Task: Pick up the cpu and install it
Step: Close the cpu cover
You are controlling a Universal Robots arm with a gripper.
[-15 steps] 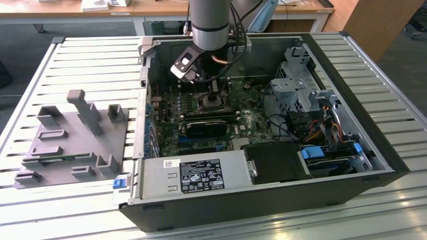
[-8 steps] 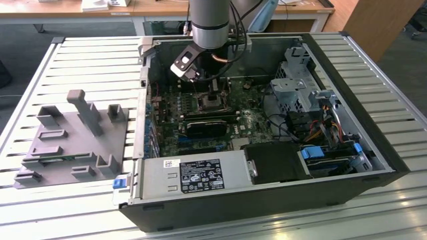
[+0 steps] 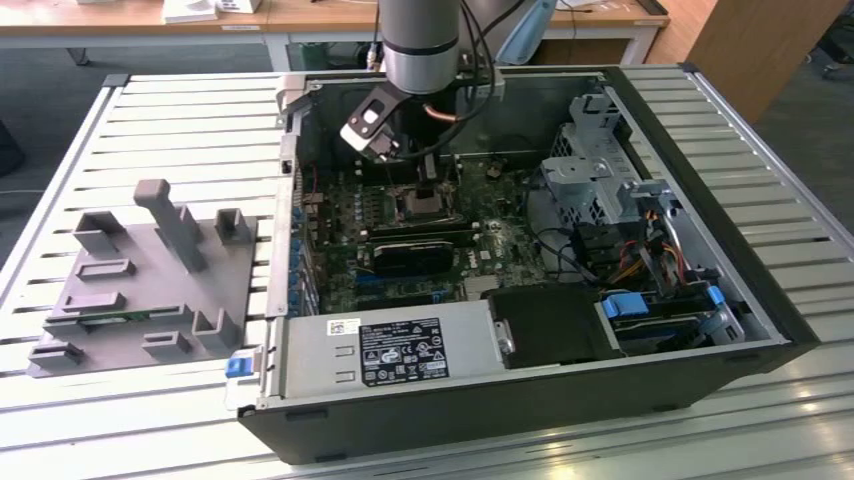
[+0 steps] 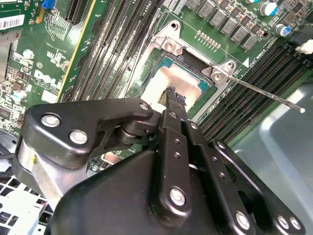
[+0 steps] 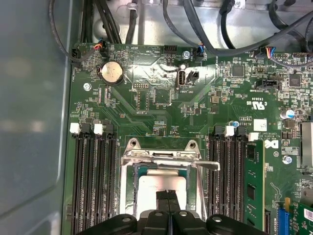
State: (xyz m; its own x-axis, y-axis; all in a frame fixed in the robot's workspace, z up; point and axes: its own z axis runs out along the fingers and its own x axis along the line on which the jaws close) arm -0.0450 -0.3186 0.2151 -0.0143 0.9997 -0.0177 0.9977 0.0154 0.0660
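The cpu [image 5: 159, 185] lies flat inside the motherboard socket [image 5: 128, 157], its silver-grey top facing up, with the metal frame around it standing open. My gripper [image 5: 168, 198] hangs directly over the chip, its two black fingers pressed together with nothing between them. In the second wrist view the fingertips [image 4: 174, 96] rest at or just above the edge of the cpu [image 4: 176, 78]; I cannot tell whether they touch. In the exterior view the gripper [image 3: 427, 190] reaches down into the open computer case over the socket [image 3: 424, 207].
Memory slots [image 5: 93, 181] flank the socket on both sides. The thin socket lever [image 4: 266, 94] sticks out sideways. A drive cage [image 3: 601, 170] and a power supply [image 3: 387, 350] fill the case. A grey fixture [image 3: 134, 270] sits on the slatted table [image 3: 187, 120] at the exterior view's left.
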